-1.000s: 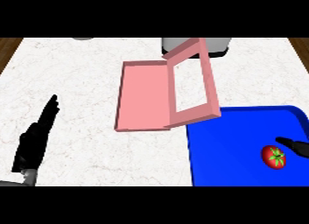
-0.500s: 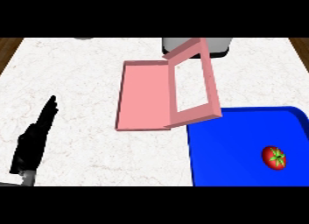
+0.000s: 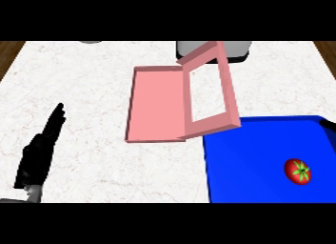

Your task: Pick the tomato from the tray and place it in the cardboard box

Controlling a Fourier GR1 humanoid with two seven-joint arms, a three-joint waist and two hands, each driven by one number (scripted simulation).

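A: Tomato (image 3: 298,171), red, green stalk-star on top. Lying in the blue tray (image 3: 248,162), toward its right edge, touched by nothing.

B: Tray placement?

A: Set at the counter's (image 3: 93,86) near right corner, cut off by the right and lower edges of the head view.

B: Box?

A: Pink box (image 3: 155,105), listed in the task as cardboard. Open, body laid flat toward the counter's middle, open-framed lid tilted up on the right. Near corner overlapping the tray's far left corner; touching or not, cannot tell.

B: Hands?

A: Left hand (image 3: 38,152), black, near the counter's near left corner. Fingers straight and together, pointing toward the far edge, holding nothing, well apart from box and tray. Right hand: only a thin dark sliver at the right edge above the tray's far rim, too little to identify.

B: Other items?

A: Grey object (image 3: 212,47) at the far edge behind the box, partly hidden.
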